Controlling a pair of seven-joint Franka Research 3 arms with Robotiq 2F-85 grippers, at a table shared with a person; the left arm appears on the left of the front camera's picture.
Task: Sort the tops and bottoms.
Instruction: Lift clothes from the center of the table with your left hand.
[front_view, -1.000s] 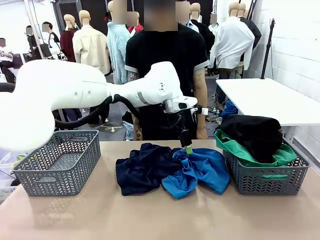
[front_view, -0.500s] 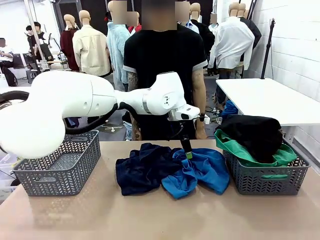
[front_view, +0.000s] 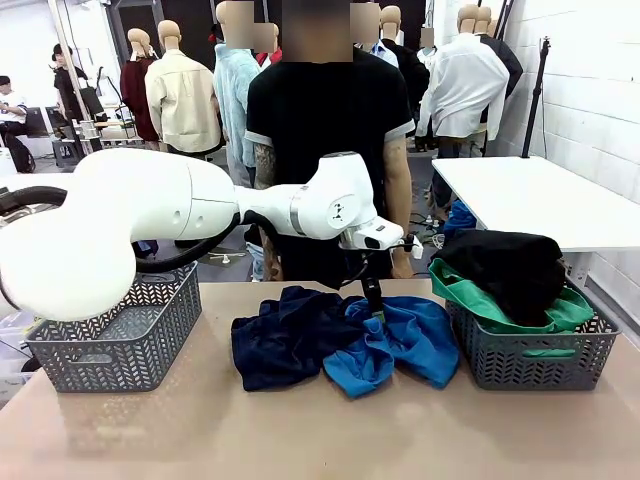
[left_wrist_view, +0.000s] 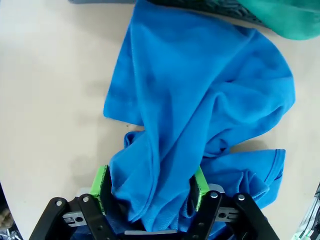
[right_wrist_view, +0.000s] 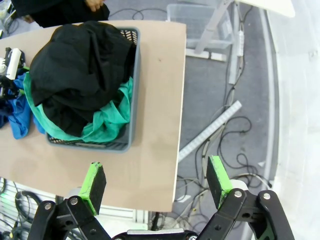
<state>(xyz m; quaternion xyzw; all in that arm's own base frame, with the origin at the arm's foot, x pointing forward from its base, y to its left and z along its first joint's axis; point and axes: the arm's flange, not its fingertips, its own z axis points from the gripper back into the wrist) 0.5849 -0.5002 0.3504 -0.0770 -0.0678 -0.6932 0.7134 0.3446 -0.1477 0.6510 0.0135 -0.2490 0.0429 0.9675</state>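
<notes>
**Left gripper (front_view: 375, 300) astride the far edge of the bright blue garment (front_view: 400, 340)**

The garment lies mid-table, touching the navy garment (front_view: 285, 340) and just beside the right basket (front_view: 530, 368). In the left wrist view a thick fold fills the gap between the wide-set green pads (left_wrist_view: 101, 186); you cannot tell whether they are pressing it. The rest of the cloth runs away from the pads toward that basket, so expect a lift to trail along that line. Your right gripper (right_wrist_view: 156, 177), jaws apart, hangs well apart, past the basket's outer side.
</notes>
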